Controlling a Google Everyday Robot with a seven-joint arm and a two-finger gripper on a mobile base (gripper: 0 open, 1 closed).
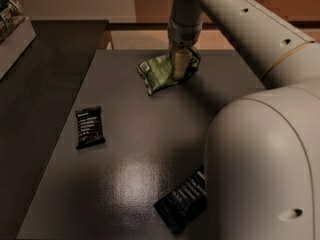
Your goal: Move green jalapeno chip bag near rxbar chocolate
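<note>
Green foil is catching the light near the far edge of the tabletop [150, 149], a little right of its middle. That is where the green jalapeno chip bag [158, 75] is lying, crumpled and puffy, with white lettering breaking across its creases. The gripper [180, 70] is hanging upright over the bag's right half, its pale lower end overlapping the foil. Whether it is parted or clamped on the bag, I cannot tell.

Above it the arm [240, 19] is stretching back toward the near right corner. It is a smooth, cream, tubular shell dotted with small round holes, and it is swelling into a bulky rounded casing [265, 164] that is covering that corner.

Close to the left edge, about halfway along it, the rxbar chocolate [89, 127] is lying flat. It is a small rectangle in a black wrapper with lines of white text, well apart from the bag. By the near edge, right of the middle, a dark navy bar [181, 201] is sitting at a slant, its right end tucked behind the casing.

The tabletop itself is dark grey and smooth, giving off a soft sheen toward the near side. A darker counter [45, 84] is running alongside the left edge, with a pale box [15, 39] at its far end.
</note>
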